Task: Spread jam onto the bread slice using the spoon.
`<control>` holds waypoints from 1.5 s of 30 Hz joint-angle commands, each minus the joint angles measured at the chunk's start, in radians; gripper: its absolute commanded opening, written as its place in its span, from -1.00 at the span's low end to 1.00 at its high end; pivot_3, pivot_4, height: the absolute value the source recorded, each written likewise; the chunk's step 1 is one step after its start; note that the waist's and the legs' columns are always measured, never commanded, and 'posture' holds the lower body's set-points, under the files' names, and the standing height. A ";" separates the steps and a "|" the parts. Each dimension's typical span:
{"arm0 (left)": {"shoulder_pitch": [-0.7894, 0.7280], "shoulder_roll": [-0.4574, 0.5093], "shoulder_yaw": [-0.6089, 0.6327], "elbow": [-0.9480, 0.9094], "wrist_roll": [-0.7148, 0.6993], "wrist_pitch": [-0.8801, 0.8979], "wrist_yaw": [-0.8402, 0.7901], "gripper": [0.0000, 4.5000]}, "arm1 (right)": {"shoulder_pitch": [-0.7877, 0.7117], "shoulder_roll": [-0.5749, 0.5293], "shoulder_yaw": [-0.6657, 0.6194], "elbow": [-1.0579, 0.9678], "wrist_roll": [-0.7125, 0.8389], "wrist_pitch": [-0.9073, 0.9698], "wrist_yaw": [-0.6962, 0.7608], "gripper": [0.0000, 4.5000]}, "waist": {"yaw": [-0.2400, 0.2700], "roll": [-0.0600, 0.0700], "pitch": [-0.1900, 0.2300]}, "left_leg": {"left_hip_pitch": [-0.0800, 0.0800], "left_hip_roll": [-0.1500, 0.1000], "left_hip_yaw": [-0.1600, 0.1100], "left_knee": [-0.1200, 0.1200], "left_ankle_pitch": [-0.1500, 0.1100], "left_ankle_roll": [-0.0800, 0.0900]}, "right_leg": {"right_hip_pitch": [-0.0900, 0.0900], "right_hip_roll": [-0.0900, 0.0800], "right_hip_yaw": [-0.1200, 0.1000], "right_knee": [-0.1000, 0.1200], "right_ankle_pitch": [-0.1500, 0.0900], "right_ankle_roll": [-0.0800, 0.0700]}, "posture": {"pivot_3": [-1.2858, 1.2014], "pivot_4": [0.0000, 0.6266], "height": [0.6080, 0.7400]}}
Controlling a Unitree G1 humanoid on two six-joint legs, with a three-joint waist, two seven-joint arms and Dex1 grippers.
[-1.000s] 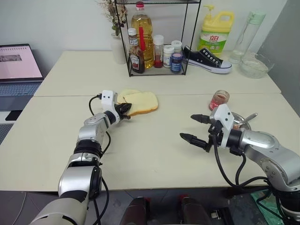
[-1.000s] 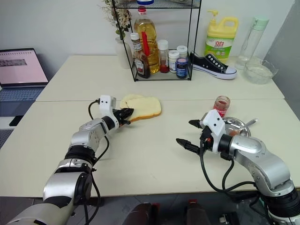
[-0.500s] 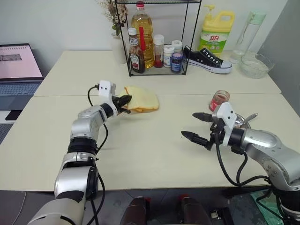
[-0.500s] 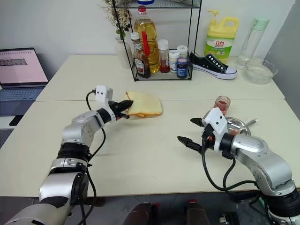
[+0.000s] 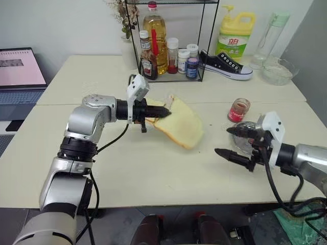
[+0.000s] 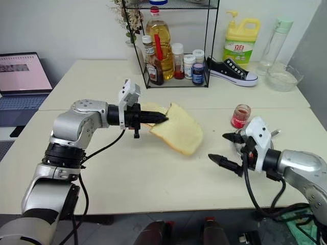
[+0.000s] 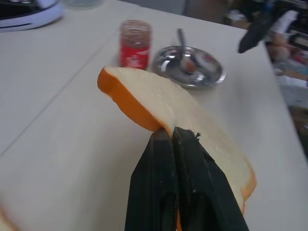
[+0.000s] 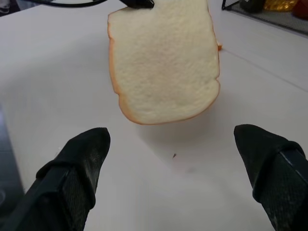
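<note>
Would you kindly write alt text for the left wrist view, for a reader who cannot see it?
The left gripper, shut, pinches a bread slice by its edge and holds it above the table. Beyond it stand a red jar and a steel dish with the spoon lying in it.

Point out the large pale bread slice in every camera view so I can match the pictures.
Left eye view: pale cream bread slice, centre, lifted, pinched by the left pincer.
Right eye view: centre.
Left wrist view: centre, above the fingers.
Right wrist view: upper centre.
Shared landmark: the red-filled glass jam jar, beyond the slice in the left wrist view.
</note>
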 commanded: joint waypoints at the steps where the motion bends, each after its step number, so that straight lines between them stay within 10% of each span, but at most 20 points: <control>1: -0.030 0.045 -0.080 -0.043 0.004 -0.055 -0.185 -1.00 | 0.027 -0.048 -0.086 -0.087 0.113 0.043 0.004 1.00 | -0.002 0.000 0.000 | 0.000 0.000 0.000 0.000 0.000 0.000 | 0.000 0.000 0.000 0.000 0.000 0.000 | 0.03 -0.52 1.00; 13: -0.213 -0.208 -0.290 0.695 0.471 -1.027 -0.016 -1.00 | 0.036 -0.050 -0.034 -0.137 0.186 0.038 -0.120 1.00 | 0.016 -0.008 0.005 | -0.002 0.000 0.000 0.001 0.000 0.000 | 0.000 -0.001 0.000 0.000 0.000 0.000 | 0.03 -0.52 1.00; 27: -0.299 -0.284 -0.262 0.957 0.606 -1.254 0.149 -1.00 | 0.047 -0.051 -0.021 -0.123 0.178 0.018 -0.139 1.00 | 0.013 -0.010 0.006 | -0.002 -0.001 0.000 0.001 0.000 0.001 | 0.000 0.000 -0.001 0.000 0.000 0.000 | 0.03 -0.52 1.00; 42: -0.340 -0.218 -0.074 0.851 0.504 -1.072 0.172 0.99 | 0.159 0.053 -0.193 -0.021 0.155 -0.027 -0.263 1.00 | 0.014 -0.011 0.006 | -0.002 0.000 0.000 0.002 0.000 0.001 | 0.000 0.000 -0.001 0.001 0.000 0.000 | 0.03 -0.52 1.00; 45: -0.260 -0.269 0.047 0.632 0.333 -0.855 0.193 0.99 | 0.192 0.140 -0.317 0.062 0.119 -0.046 -0.395 1.00 | 0.022 -0.011 0.006 | -0.002 -0.001 -0.001 0.002 0.000 0.000 | 0.000 0.000 -0.001 0.001 0.000 0.000 | 0.03 -0.52 1.00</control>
